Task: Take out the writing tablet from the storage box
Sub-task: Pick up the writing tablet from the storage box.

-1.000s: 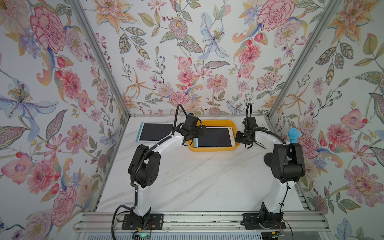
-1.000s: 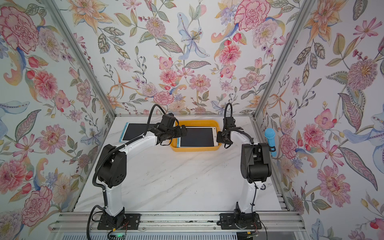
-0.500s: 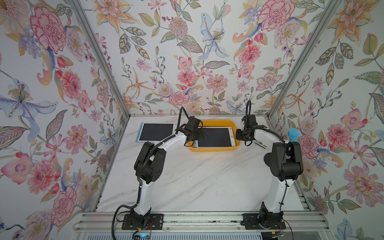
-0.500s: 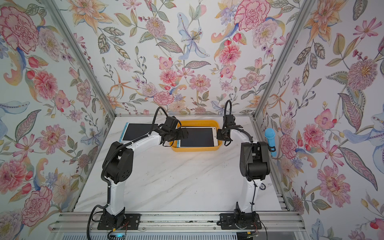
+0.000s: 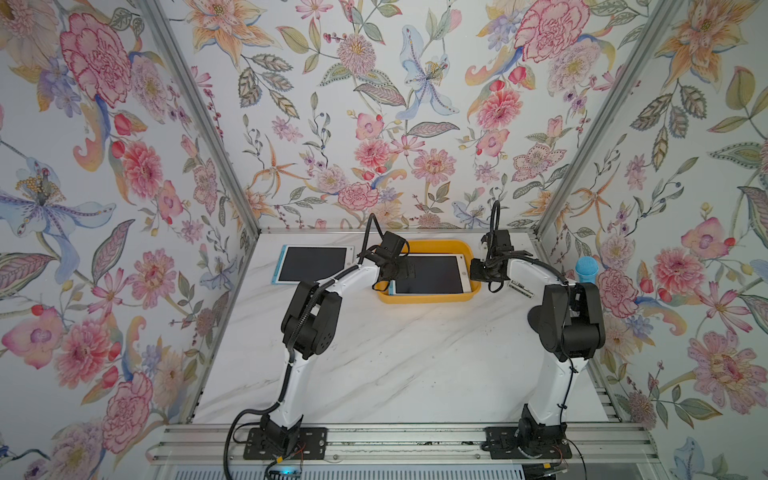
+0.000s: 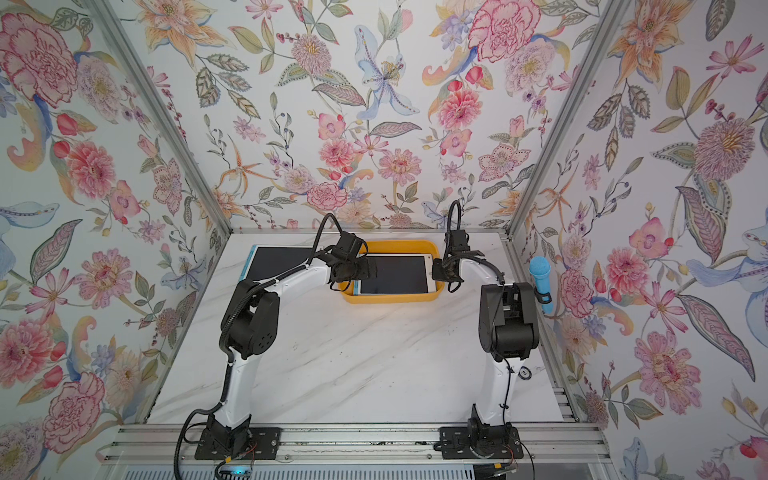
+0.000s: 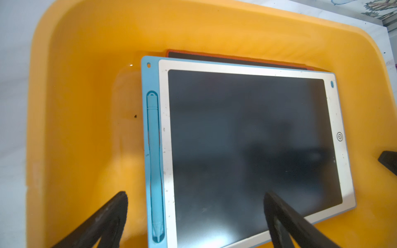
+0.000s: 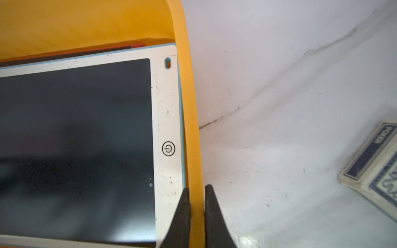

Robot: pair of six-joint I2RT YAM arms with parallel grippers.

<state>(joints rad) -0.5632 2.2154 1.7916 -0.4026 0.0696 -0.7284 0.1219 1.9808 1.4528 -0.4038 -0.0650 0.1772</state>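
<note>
The thin blue-framed writing tablet [image 7: 247, 150], white-bezelled and dark-screened, lies flat in the shallow yellow-orange plastic storage box [image 7: 86, 85] on top of a red-edged slab [image 7: 236, 58]. It looks light, stiff and slick, so its blue stylus edge [image 7: 153, 161] is probably the best hold. The left hand [image 7: 195, 193] hangs spread wide there, beside bare box floor, while the right hand [image 8: 196, 189] is clenched on the box's rim [image 8: 189, 107], which the tablet's opposite edge crowds.

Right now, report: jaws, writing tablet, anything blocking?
Left jaws open over writing tablet, pen side. Right jaws shut on storage box rim. Tablet in box, atop red tablet. Nothing lies on it.
</note>
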